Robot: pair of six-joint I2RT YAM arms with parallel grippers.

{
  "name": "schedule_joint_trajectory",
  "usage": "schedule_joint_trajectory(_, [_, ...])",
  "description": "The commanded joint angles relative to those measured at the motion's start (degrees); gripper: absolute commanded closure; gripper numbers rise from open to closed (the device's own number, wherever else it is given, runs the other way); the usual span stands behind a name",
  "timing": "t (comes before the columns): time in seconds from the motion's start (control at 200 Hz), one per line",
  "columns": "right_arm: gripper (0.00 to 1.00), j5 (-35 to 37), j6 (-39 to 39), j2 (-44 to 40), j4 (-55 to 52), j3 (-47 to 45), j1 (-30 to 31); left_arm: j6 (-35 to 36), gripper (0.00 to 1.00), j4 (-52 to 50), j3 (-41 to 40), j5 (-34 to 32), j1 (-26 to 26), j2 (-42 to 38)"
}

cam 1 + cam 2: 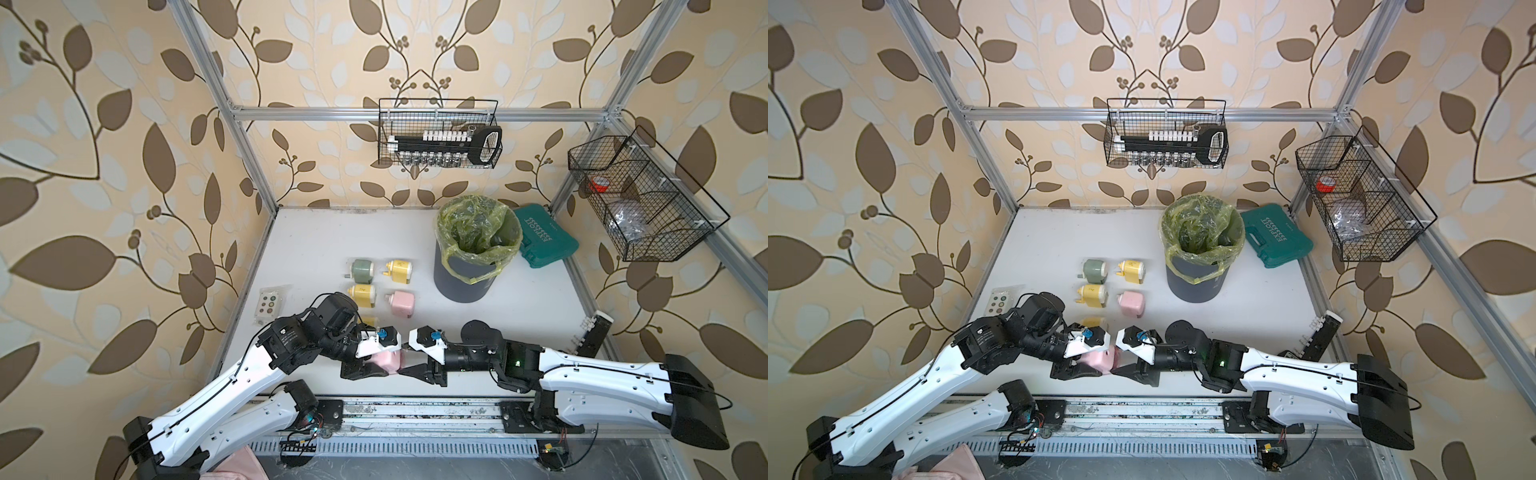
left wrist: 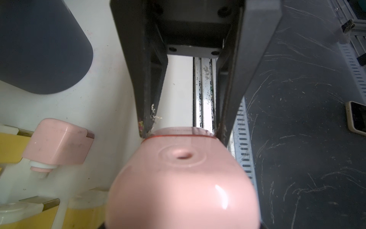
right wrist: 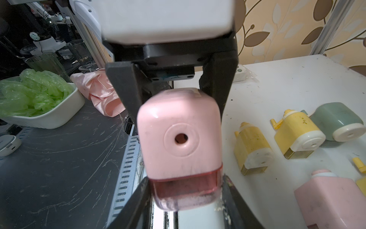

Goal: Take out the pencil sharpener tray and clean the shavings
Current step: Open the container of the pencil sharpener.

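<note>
The left tool (image 1: pixel 384 360) reaches in from 9 o'clock and pinches the pink body of the sharpener (image 3: pixel 178 138), holding it clear of the bench (image 1: pixel 316 241) at the 6 o'clock edge. The right tool (image 2: pixel 183 133) comes from 3 o'clock. Its two black fingers (image 3: pixel 136 200) are pressed against the opposite side walls of the tray (image 3: pixel 184 190), one on each side.

The tray is translucent pink and sits at the base of the sharpener, not yet drawn out. Through its walls the shavings (image 3: pixel 190 196) show as a thin dark smear with pale crumbs along the lower edge. A few pale bits also cling to the right tool's fingertips.

In both top views, at 12 o'clock from the held sharpener, lie a green sharpener (image 1: pixel 363 270), yellow sharpeners (image 1: pixel 399 271) and a second pink sharpener (image 1: pixel 401 304), all on their sides. The lined bin (image 1: pixel 465 274) stands at 1 o'clock, with a green case (image 1: pixel 544 241) just beyond it at 2 o'clock.
</note>
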Motion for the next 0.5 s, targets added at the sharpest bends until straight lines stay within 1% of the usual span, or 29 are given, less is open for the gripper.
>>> schedule_joint_trajectory(0.0, [0.65, -0.7, 1.3, 0.2, 2.0, 1.1, 0.3, 0.4, 1.00, 1.9, 0.0, 2.8, 0.1, -0.7])
schedule_joint_trajectory(0.08, [0.69, -0.7, 1.6, 0.3, 2.1, 1.0, 0.3, 0.4, 1.00, 2.0, -0.1, 2.8, 0.1, -0.8])
schedule_joint_trajectory(0.125, [0.70, -0.9, 1.7, 0.4, 2.2, 0.9, 0.3, 0.3, 1.00, 2.0, -0.1, 2.8, 0.1, -0.9])
schedule_joint_trajectory(0.175, [0.68, -1.3, 1.7, 0.3, 2.3, 0.8, 0.3, 0.3, 1.00, 2.1, -0.2, 2.8, 0.0, -1.0])
schedule_joint_trajectory(0.215, [0.59, -1.8, 0.9, 0.2, 2.1, 0.8, 0.2, 0.2, 1.00, 2.1, -0.2, 2.8, 0.0, -1.2])
schedule_joint_trajectory(0.27, [0.42, -2.1, 0.3, 0.0, 1.9, 0.5, 0.2, 0.3, 1.00, 2.2, -0.2, 2.8, 0.1, -1.3])
schedule_joint_trajectory(0.31, [0.34, -2.1, -0.1, -0.4, 1.8, 0.3, 0.2, 0.2, 1.00, 2.1, -0.2, 2.7, 0.1, -1.4])
schedule_joint_trajectory(0.405, [0.27, -1.5, -1.1, -1.0, 1.4, -0.3, 0.3, 0.2, 1.00, 2.0, -0.2, 2.8, 0.1, -1.5])
schedule_joint_trajectory(0.495, [0.25, -0.9, -1.6, -1.3, 1.1, -0.6, 0.2, 0.3, 1.00, 1.9, -0.2, 2.9, 0.1, -1.5])
